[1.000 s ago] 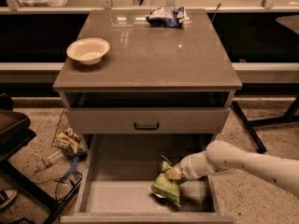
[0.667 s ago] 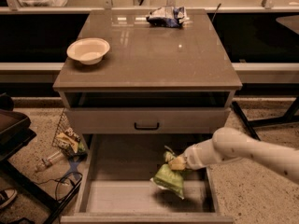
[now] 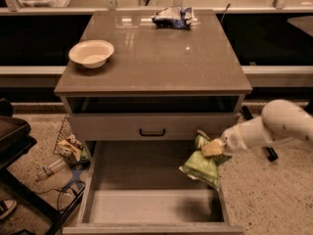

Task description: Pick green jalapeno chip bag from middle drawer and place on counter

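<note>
The green jalapeno chip bag [image 3: 201, 163] hangs from my gripper [image 3: 213, 147], lifted above the right side of the open middle drawer [image 3: 146, 202]. The gripper is shut on the bag's upper part, and my white arm [image 3: 274, 126] comes in from the right. The bag is just below and in front of the closed drawer front. The counter [image 3: 156, 58] is the glossy grey-brown slab on top of the cabinet.
A white bowl [image 3: 91, 53] sits on the counter's left side and a blue-and-white snack bag [image 3: 172, 17] at its far edge. A grey drawer front with a black handle [image 3: 152, 131] is above the open drawer. Clutter lies on the floor at left [image 3: 68, 151].
My gripper has risen and moved right with the bag, from the drawer floor to above the drawer's right wall. The arm has drawn back to the right.
</note>
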Motion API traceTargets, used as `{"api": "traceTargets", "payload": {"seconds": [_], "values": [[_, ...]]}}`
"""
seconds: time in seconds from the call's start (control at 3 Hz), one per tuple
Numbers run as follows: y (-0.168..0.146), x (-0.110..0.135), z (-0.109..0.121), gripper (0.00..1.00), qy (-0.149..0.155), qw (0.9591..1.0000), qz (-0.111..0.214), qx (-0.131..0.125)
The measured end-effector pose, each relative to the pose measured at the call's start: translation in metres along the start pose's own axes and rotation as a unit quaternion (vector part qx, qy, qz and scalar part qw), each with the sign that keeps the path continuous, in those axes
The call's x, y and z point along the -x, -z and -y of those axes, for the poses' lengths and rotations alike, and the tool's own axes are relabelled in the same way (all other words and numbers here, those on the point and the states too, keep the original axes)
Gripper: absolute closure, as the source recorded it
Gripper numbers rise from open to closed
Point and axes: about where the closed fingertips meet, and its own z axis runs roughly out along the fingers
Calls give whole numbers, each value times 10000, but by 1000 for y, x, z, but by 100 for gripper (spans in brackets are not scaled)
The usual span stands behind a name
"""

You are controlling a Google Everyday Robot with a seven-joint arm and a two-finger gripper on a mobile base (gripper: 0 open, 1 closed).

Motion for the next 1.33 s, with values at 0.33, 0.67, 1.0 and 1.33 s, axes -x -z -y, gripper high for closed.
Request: {"api": "traceTargets", "payload": {"seconds": [0.33,0.67,1.0,1.33], "values": [[83,30,-4,100,-106,9999,128,-27],[142,49,-15,100,-100,9997,220,-36],[194,68,-32,100,-20,9993,358,-134],[194,68,-32,100,-19,9993,358,-133]]}}
